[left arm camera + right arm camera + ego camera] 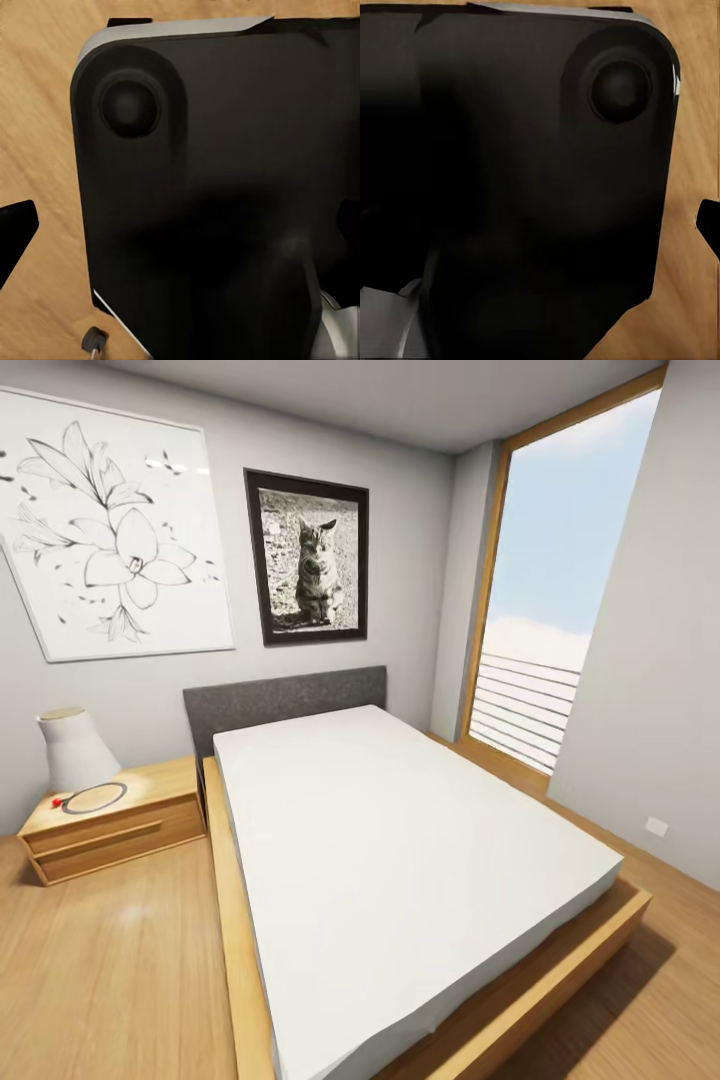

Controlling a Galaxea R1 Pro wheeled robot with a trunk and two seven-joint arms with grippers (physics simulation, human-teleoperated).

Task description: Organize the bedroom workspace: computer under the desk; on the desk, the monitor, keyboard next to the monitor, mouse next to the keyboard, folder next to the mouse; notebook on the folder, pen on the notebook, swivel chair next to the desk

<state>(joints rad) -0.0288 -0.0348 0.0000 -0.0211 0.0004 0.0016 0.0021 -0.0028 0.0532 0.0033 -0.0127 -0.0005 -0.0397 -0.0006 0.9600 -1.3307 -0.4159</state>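
I am in the bedroom, looking across a bed with a white mattress (400,860) and a light wood frame (235,960) against a grey wall. In the left wrist view, a black rounded part of my own body (225,187) hangs over the wood floor (37,112), and one dark fingertip (13,232) of my left gripper pokes in at each side edge. The right wrist view has the same black body (525,187) over the floor (694,150), with a dark fingertip (711,225) at the edge. The left view shows both fingers of a gripper.
A low light-wood nightstand (120,825) with a white lamp (75,750) stands left of the bed. Bare wood floor (110,970) runs along the bed's left side. A tall window (560,590) with a railing is at the far right, beside a narrower floor strip (650,1000).
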